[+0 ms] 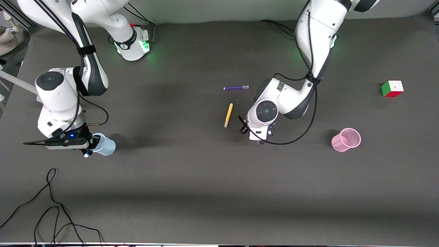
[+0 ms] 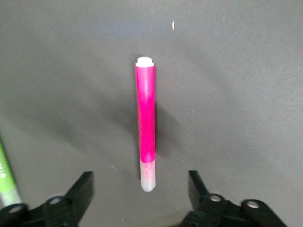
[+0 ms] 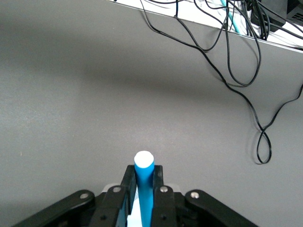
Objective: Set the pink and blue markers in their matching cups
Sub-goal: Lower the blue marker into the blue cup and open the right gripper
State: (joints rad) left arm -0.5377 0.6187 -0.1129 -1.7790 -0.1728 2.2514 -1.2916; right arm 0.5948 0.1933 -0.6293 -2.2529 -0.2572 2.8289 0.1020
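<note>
right gripper (image 1: 90,145) clenched on blue marker (image 3: 143,182), held upright over the rim of the pale blue cup (image 1: 104,144) toward the right arm's end of the table. left gripper (image 1: 260,139) spread wide and low over the pink marker (image 2: 146,124), lying flat between the fingers. pink cup (image 1: 346,139) upright, well apart toward the left arm's end. green pen (image 2: 7,177) just beside one finger. risks: blue marker striking the rim and tipping the light cup; round pink marker rolling off-centre on closure.
</note>
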